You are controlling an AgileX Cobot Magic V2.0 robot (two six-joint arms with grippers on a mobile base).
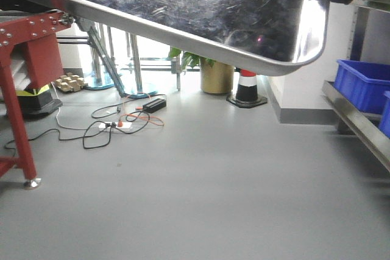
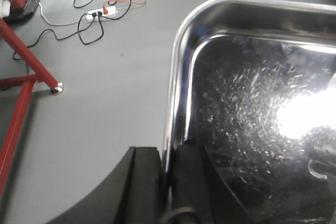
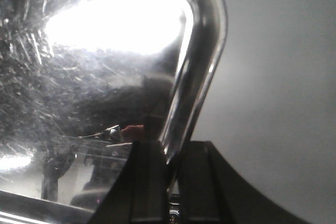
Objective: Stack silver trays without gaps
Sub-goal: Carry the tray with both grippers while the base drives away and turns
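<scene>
One silver tray (image 1: 201, 10) hangs in the air above the grey floor and fills the top of the front view, tilted down to the right, its scratched underside showing. My left gripper (image 2: 167, 169) is shut on the tray's left rim (image 2: 176, 93), one finger outside and one inside the pan. My right gripper (image 3: 173, 163) is shut on the tray's right rim (image 3: 202, 51) in the same way. The tray's scratched inner floor (image 2: 252, 114) reflects a bright light. No second tray is in view.
A red steel frame (image 1: 27, 89) stands at the left, with its foot (image 2: 55, 88) on the floor. Cables and a power strip (image 1: 116, 125) lie on the floor beyond. A steel shelf rail (image 1: 356, 123) with blue bins (image 1: 362, 83) runs along the right. A striped cone (image 1: 247, 88) stands at the back.
</scene>
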